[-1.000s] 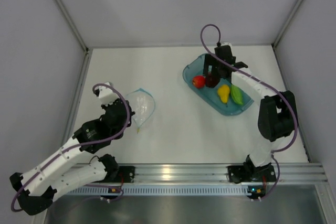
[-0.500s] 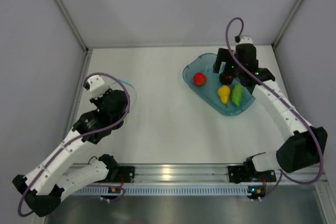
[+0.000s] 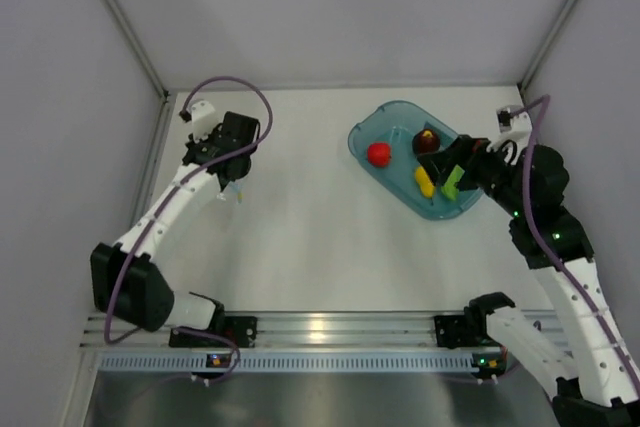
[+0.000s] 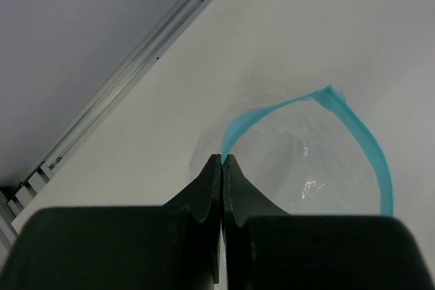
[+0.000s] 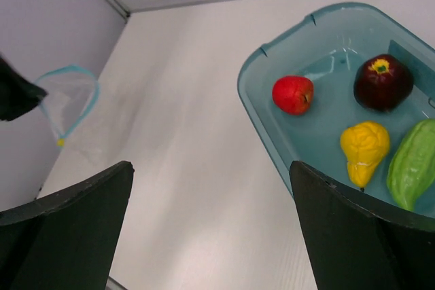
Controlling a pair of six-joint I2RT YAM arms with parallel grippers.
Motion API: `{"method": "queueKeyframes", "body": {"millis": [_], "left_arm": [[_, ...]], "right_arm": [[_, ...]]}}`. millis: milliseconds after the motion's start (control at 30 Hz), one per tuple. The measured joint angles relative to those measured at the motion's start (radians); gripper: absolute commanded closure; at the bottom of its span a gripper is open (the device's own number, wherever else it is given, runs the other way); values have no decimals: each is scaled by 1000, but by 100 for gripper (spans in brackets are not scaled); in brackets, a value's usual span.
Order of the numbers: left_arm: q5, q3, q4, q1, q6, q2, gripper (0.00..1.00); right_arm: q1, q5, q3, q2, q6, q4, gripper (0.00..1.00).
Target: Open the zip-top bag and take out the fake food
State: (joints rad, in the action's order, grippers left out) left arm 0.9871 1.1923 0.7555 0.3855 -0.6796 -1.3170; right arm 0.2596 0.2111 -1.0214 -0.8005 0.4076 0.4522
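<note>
My left gripper [image 4: 223,161] is shut on the light blue zip strip [image 4: 370,147] of the zip-top bag [image 4: 306,168], whose mouth gapes in a loop above the table. Nothing shows inside the clear bag. In the top view that gripper [image 3: 231,169] is at the back left. The fake food lies in the teal tray [image 5: 258,110]: a red piece [image 5: 293,94], a maroon piece [image 5: 383,81], a yellow piece [image 5: 365,146] and a green piece [image 5: 411,164]. My right gripper [image 5: 211,164] is open and holds nothing, at the tray's right side [image 3: 445,165].
The teal tray [image 3: 400,112] sits at the back right of the white table. Grey walls with metal rails close in the table on the left, back and right. An aluminium rail runs along the near edge by both arm bases.
The left arm has swung a little toward the back left, carrying the bag. The right gripper has drawn back rightward from the tray, leaving the maroon piece lying in it.
</note>
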Motion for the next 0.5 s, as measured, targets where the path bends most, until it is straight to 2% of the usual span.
{"method": "queueKeyframes", "body": {"millis": [133,233,267,300,367,500], "left_arm": [[-66,112,-15,-85,8,-221,100],[-96,220,-21,-114,27,-394,88],[-108,253,-27,-116,36,-437,78],[-119,285,-30,-116,47,-478,73],[-150,341,-33,-115,62,-542,57],[-210,395,-31,-114,80,-573,33]], "right_arm": [[0,38,31,132,10,3,1],[0,61,52,205,16,10,1],[0,66,53,218,17,12,1],[0,71,53,228,17,14,1],[0,76,53,236,16,16,1],[0,72,55,235,9,40,1]]}}
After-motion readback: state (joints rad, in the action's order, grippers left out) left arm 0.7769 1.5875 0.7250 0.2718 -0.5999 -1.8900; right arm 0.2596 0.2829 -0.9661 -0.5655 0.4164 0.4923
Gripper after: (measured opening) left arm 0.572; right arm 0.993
